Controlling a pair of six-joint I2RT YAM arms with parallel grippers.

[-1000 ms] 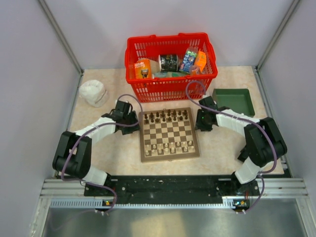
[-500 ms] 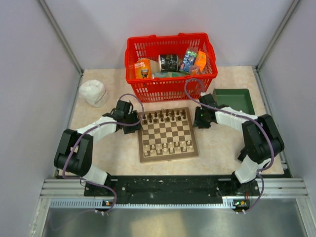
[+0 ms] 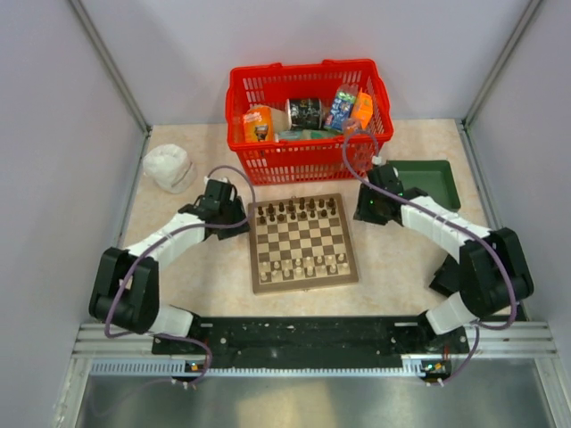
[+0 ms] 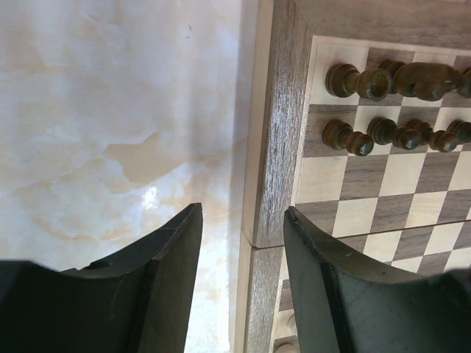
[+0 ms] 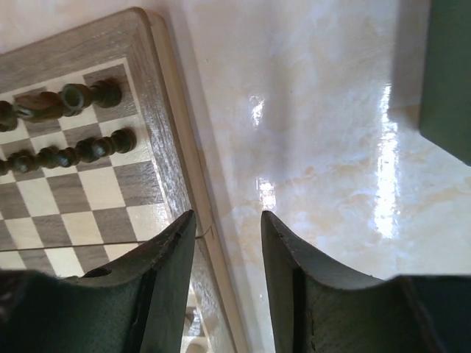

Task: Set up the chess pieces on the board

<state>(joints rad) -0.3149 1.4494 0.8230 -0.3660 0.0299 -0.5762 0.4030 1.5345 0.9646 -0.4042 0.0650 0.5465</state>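
The board lies in the middle of the table. Dark brown pieces stand in two rows at its far side and pale tan pieces in two rows at its near side. My left gripper is open and empty, its jaws straddling the board's left edge; dark pieces show to the right. My right gripper is open and empty just off the board's right edge, with dark pieces at the left.
A red basket of packaged goods stands behind the board. A green tray lies at the right and shows in the right wrist view. A white crumpled cloth lies at the back left.
Both arms have swung their elbows outward and toward the front. The left gripper has drawn slightly left along the board's edge; the right gripper has moved slightly back and right. The pieces have not moved.
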